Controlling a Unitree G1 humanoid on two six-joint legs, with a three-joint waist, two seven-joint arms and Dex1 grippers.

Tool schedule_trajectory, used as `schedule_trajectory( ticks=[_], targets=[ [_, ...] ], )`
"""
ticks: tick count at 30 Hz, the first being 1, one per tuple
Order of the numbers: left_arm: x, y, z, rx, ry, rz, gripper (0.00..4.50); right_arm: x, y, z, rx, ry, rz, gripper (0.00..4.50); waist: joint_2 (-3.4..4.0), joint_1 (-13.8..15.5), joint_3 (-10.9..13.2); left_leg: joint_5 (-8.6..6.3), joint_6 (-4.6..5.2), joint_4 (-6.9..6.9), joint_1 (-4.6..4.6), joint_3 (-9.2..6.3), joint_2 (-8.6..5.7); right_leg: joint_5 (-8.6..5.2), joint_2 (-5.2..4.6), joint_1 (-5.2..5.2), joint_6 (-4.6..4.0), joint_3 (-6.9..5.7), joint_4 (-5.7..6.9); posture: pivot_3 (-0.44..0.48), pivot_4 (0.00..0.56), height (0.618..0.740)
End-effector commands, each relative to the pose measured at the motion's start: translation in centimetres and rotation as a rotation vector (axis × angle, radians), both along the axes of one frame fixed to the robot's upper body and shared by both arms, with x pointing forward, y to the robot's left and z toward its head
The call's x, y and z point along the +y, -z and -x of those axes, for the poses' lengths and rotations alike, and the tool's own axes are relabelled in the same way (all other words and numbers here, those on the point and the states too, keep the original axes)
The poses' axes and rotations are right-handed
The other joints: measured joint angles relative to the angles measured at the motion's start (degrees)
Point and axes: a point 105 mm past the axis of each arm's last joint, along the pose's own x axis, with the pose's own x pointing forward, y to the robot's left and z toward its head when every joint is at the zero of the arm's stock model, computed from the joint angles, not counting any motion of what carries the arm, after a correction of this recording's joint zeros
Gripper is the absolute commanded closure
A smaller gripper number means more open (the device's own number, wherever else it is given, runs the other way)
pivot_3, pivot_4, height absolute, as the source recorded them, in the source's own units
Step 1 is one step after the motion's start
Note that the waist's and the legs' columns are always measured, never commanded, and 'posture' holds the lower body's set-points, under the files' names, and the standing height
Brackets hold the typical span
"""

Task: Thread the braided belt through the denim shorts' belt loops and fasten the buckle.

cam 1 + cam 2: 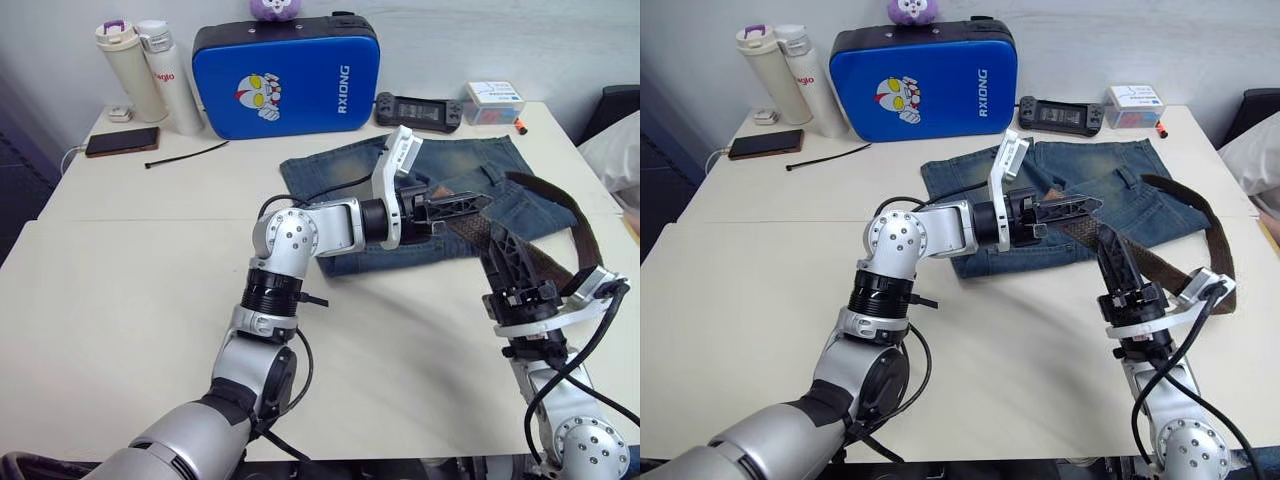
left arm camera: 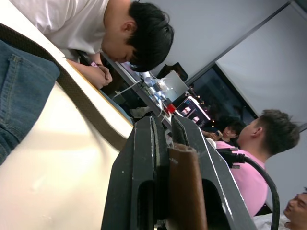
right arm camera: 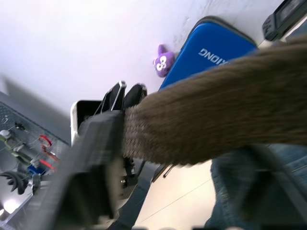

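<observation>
The denim shorts (image 1: 440, 200) lay flat on the white bench (image 1: 120, 290), toward its far side, in front of a blue padded case (image 1: 285, 75). The braided belt (image 1: 560, 215) was not lying in the waistband; it made a big loop over the right part of the shorts and beyond their right edge, toward the right side of the bench.

The left claw (image 1: 1080, 208) reached sideways over the shorts, well above the cloth. In the left wrist view its two black fingers (image 2: 144, 182) stood close together and pinched a flat brown end piece of the belt between them. The right claw (image 1: 1118, 258) pointed up near the front right edge of the shorts, and its fingers were closing around the woven strap; in the right wrist view the brown braid (image 3: 216, 115) came out directly from the black finger (image 3: 96, 158). So only the left claw held the belt, and the two claws were near each other. I could not make out the buckle or the belt loops.

On the far left of the bench stood two white bottles (image 1: 150, 75), with a dark phone (image 1: 122, 141) and a thin black cable tie (image 1: 185, 155) beside them. A black game controller (image 1: 418, 110) and a small box (image 1: 495, 100) lay behind the shorts.
</observation>
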Motion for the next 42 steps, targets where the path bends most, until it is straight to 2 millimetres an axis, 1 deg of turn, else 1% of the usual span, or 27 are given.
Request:
schedule_trajectory(
  ticks=[1, 2, 3, 5, 7, 8, 9, 10, 12, 15, 16, 17, 20, 22, 23, 24, 25, 26, 28, 31, 33, 34, 36, 38, 40, 42],
  targets=[
    [-0.1, 0.0, 0.0, -0.021, -0.010, -0.007, 4.50, -0.3, -1.6, 0.5, -0.074, 0.008, 0.007, 3.87, 0.00, 0.0, 0.0, 0.00, 0.00, 0.00, 0.00, 0.01, 0.00, 0.00, 0.00, 0.00, 0.00, 0.00, 0.00, 0.000, 0.150, 0.725],
    [-0.1, 0.1, -0.1, -0.023, -0.014, -0.008, 4.50, -0.3, -1.7, 0.5, -0.076, 0.008, 0.005, 4.32, 0.00, 0.0, 0.0, 0.00, 0.00, 0.00, 0.00, 0.00, 0.00, 0.00, 0.00, 0.00, 0.00, 0.00, 0.00, 0.000, 0.150, 0.725],
    [-0.1, 0.1, -0.2, -0.026, -0.021, -0.008, 4.50, -0.4, -1.8, 0.5, -0.076, 0.011, 0.010, 4.46, 0.00, 0.1, 0.0, 0.00, 0.00, 0.00, 0.00, 0.00, 0.00, 0.00, -0.01, 0.00, 0.00, 0.00, 0.00, 0.000, 0.150, 0.725],
    [0.0, 0.0, -0.3, -0.039, -0.031, -0.005, 4.50, -0.7, -1.9, 0.6, -0.075, 0.023, 0.019, 4.46, 0.00, 0.1, 0.0, 0.00, 0.00, 0.00, 0.00, -0.01, -0.01, 0.00, -0.02, 0.00, 0.00, 0.00, 0.00, 0.000, 0.150, 0.725],
    [0.2, -0.3, -0.5, -0.102, -0.042, 0.002, 4.50, -1.6, -2.2, 0.6, -0.074, 0.061, 0.029, 4.46, 0.00, 0.1, 0.0, 0.00, 0.01, 0.00, -0.01, -0.01, -0.01, 0.00, -0.03, 0.00, 0.00, 0.00, 0.00, 0.000, 0.150, 0.725],
    [0.4, -0.4, -0.6, -0.122, -0.056, 0.009, 4.01, -2.1, -2.4, 0.6, -0.072, 0.083, 0.029, 4.49, 0.00, 0.1, 0.0, 0.00, 0.01, 0.00, 0.00, 0.00, -0.02, 0.00, -0.03, 0.00, 0.00, -0.01, 0.00, 0.000, 0.150, 0.725],
    [0.6, 0.0, -1.1, -0.205, -0.088, -0.028, 3.48, -2.9, -2.8, 0.6, -0.072, 0.117, 0.037, 4.50, 0.00, 0.0, 0.0, 0.00, 0.01, 0.00, 0.00, 0.00, -0.01, 0.00, -0.03, 0.00, 0.00, -0.01, 0.00, 0.000, 0.150, 0.725],
    [0.7, 0.6, -1.4, -0.280, -0.110, -0.074, 3.18, -3.4, -3.0, 0.7, -0.070, 0.141, 0.041, 4.50, 0.01, 0.0, 0.0, 0.00, 0.00, 0.00, 0.00, 0.01, -0.01, 0.00, -0.03, 0.00, 0.00, 0.00, 0.00, 0.000, 0.150, 0.725],
    [0.8, 1.9, -1.9, -0.373, -0.138, -0.144, 2.27, -4.2, -3.4, 0.9, -0.066, 0.170, 0.050, 4.50, 0.04, 0.0, 0.0, 0.00, 0.00, -0.04, 0.06, 0.08, 0.00, 0.00, 0.00, 0.00, 0.00, 0.02, 0.00, 0.000, 0.150, 0.725],
    [-0.2, 4.7, -2.2, -0.704, -0.139, -0.379, 0.91, -5.9, -4.2, 1.7, -0.062, 0.234, 0.093, 4.50, 0.04, 0.3, 0.0, 0.00, -0.01, -0.05, 0.06, 0.10, 0.01, 0.00, 0.02, 0.00, 0.00, 0.03, -0.02, 0.000, 0.150, 0.725],
    [-0.6, 5.5, -2.2, -0.764, -0.126, -0.420, 0.36, -6.6, -4.5, 2.0, -0.062, 0.260, 0.096, 4.50, 0.04, 0.4, 0.0, 0.00, 0.00, -0.04, 0.04, 0.10, -0.01, 0.00, 0.00, 0.00, 0.00, 0.02, -0.02, 0.000, 0.150, 0.725],
    [-1.0, 5.9, -2.3, -0.790, -0.123, -0.435, 0.08, -7.2, -4.7, 2.3, -0.061, 0.282, 0.101, 4.50, 0.04, 0.7, 0.0, -0.01, 0.02, -0.04, 0.04, 0.11, -0.05, 0.00, -0.04, 0.00, 0.00, 0.02, -0.03, 0.000, 0.150, 0.725],
    [-2.3, 7.3, -3.0, -0.887, -0.122, -0.489, 0.08, -8.2, -5.1, 2.9, -0.048, 0.331, 0.138, 4.50, 0.03, 1.3, 0.0, -0.08, 0.13, 0.02, -0.01, 0.14, -0.07, 0.00, -0.11, 0.01, 0.00, 0.05, -0.08, 0.000, 0.150, 0.725],
    [-3.2, 8.2, -3.2, -0.924, -0.114, -0.521, 0.08, -8.5, -5.4, 3.2, -0.046, 0.356, 0.148, 4.50, 0.03, 1.5, 0.0, -0.09, 0.17, 0.04, -0.02, 0.18, -0.06, 0.00, -0.21, 0.02, 0.00, 0.05, -0.14, 0.000, 0.150, 0.725],
    [-3.4, 8.6, -3.6, -0.941, -0.126, -0.540, 0.08, -8.6, -5.5, 3.3, -0.044, 0.366, 0.147, 4.50, 0.02, 1.4, 0.0, -0.09, 0.17, 0.04, -0.02, 0.19, -0.06, 0.00, -0.46, 0.02, 0.00, 0.02, -0.14, 0.000, 0.150, 0.725],
    [-3.6, 9.2, -4.1, -0.978, -0.137, -0.585, 0.08, -8.6, -5.5, 3.4, -0.042, 0.375, 0.149, 4.50, 0.02, 1.4, 0.0, -0.10, 0.19, 0.03, -0.01, 0.21, -0.05, 0.00, -0.49, 0.02, 0.00, 0.00, -0.15, 0.000, 0.150, 0.725],
    [-3.6, 9.9, -4.6, -1.021, -0.148, -0.633, 0.61, -8.6, -5.5, 3.5, -0.040, 0.381, 0.151, 4.50, 0.02, 1.4, 0.0, -0.11, 0.20, 0.03, -0.01, 0.22, -0.05, 0.00, -0.49, 0.01, 0.01, -0.02, -0.15, 0.000, 0.150, 0.725],
    [-3.5, 10.3, -5.1, -1.056, -0.166, -0.670, 0.91, -8.5, -5.5, 3.5, -0.038, 0.385, 0.151, 4.50, 0.02, 1.4, 0.0, -0.11, 0.21, 0.02, -0.02, 0.22, -0.05, 0.00, -0.49, 0.00, 0.01, -0.05, -0.16, 0.000, 0.150, 0.725],
    [-3.3, 11.0, -5.8, -1.100, -0.190, -0.720, 1.81, -8.3, -5.5, 3.6, -0.036, 0.391, 0.152, 4.50, 0.01, 1.3, 0.0, -0.12, 0.23, 0.01, -0.01, 0.24, -0.05, 0.00, -0.48, -0.01, 0.02, -0.10, -0.16, 0.000, 0.150, 0.725],
    [-2.0, 13.7, -6.6, -1.116, -0.190, -0.837, 3.19, -7.5, -5.3, 3.8, -0.024, 0.391, 0.182, 4.50, 0.01, 1.4, 0.0, -0.13, 0.24, 0.00, -0.01, 0.24, -0.03, -0.01, -0.50, -0.02, 0.04, -0.13, -0.14, 0.000, 0.150, 0.725],
    [-1.1, 14.7, -7.1, -1.123, -0.195, -0.887, 4.09, -7.2, -5.2, 3.9, -0.020, 0.387, 0.184, 4.50, -0.05, 1.4, 0.0, -0.13, 0.25, 0.00, -0.01, 0.24, -0.03, -0.01, -0.52, -0.02, 0.04, -0.15, -0.13, 0.000, 0.150, 0.725],
    [-0.7, 15.0, -7.3, -1.132, -0.198, -0.900, 4.47, -7.0, -5.1, 3.9, -0.017, 0.383, 0.187, 4.50, -0.06, 1.4, 0.0, -0.14, 0.26, 0.03, -0.01, 0.24, -0.03, 0.00, -0.55, 0.00, 0.05, -0.15, -0.13, 0.000, 0.150, 0.725],
    [0.2, 15.0, -7.9, -1.232, -0.202, -0.949, 4.47, -6.8, -5.1, 3.8, -0.011, 0.375, 0.193, 4.50, -0.06, 1.4, 0.0, -0.15, 0.29, 0.07, 0.00, 0.29, -0.04, 0.02, -0.59, 0.01, 0.09, -0.16, -0.12, 0.000, 0.150, 0.725],
    [1.0, 15.2, -8.1, -1.273, -0.187, -0.969, 4.47, -6.5, -5.0, 3.5, -0.005, 0.359, 0.210, 4.50, -0.08, 1.1, 0.0, -0.16, 0.30, 0.08, 0.02, 0.30, -0.04, 0.03, -0.59, 0.01, 0.11, -0.15, -0.12, 0.000, 0.150, 0.725],
    [1.6, 15.8, -7.7, -1.277, -0.114, -0.956, 4.47, -6.3, -5.0, 3.2, -0.002, 0.339, 0.226, 4.50, -0.07, 0.6, 0.0, -0.16, 0.30, 0.05, 0.03, 0.30, -0.03, 0.03, -0.59, 0.01, 0.11, -0.13, -0.11, 0.000, 0.150, 0.725],
    [2.5, 16.6, -6.7, -1.198, -0.006, -0.897, 4.47, -5.9, -5.2, 3.1, -0.002, 0.305, 0.249, 4.50, -0.06, -0.1, 0.0, -0.15, 0.30, 0.01, 0.05, 0.30, 0.00, 0.03, -0.59, 0.00, 0.10, -0.14, -0.10, 0.000, 0.150, 0.725]
  ],
)
